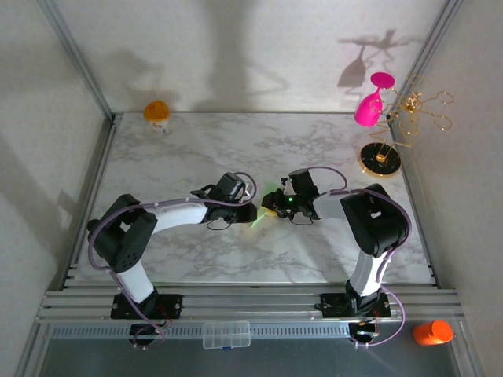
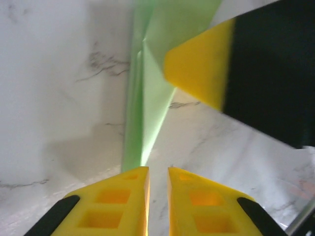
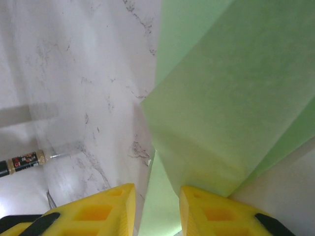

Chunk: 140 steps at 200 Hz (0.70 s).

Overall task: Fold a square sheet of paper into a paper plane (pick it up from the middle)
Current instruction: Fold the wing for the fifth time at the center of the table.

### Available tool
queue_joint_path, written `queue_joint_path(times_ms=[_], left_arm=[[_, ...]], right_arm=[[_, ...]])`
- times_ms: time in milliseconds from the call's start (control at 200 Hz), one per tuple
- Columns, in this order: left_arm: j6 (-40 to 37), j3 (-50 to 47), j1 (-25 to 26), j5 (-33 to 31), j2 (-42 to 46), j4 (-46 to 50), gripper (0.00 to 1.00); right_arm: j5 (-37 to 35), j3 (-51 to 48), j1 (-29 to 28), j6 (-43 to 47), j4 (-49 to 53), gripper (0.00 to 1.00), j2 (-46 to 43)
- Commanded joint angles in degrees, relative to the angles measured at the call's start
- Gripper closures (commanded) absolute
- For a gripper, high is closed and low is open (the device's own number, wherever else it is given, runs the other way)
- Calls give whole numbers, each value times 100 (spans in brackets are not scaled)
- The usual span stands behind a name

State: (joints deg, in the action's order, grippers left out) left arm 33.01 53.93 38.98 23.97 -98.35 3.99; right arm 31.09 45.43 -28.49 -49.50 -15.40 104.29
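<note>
At table (image 1: 196,149) centre, folded green paper (image 3: 221,98)

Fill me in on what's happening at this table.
A folding job is under way. A thin pale green sheet of paper is up off the middle of the white marble table, creased into layers but not yet a finished plane. The right gripper has the paper between its yellow fingers but is part open and not holding it. The left gripper faces it, fingers nearly together at the paper's lower end. Whether it grips the paper is unclear.
</note>
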Motion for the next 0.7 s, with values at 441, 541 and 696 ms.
queue_joint_path(times_ms=[441,541,696], left_arm=[[583,-76,215,43,-558,-695,91],[569,-92,215,-10,-629,-646,92],[507,-137,207,-100,-677,-550,92]], right_arm=[[-435,71,-52,54,454,71,452],[-439,71,-53,57,476,72,454],[-438,89,-56,68,494,72,472]])
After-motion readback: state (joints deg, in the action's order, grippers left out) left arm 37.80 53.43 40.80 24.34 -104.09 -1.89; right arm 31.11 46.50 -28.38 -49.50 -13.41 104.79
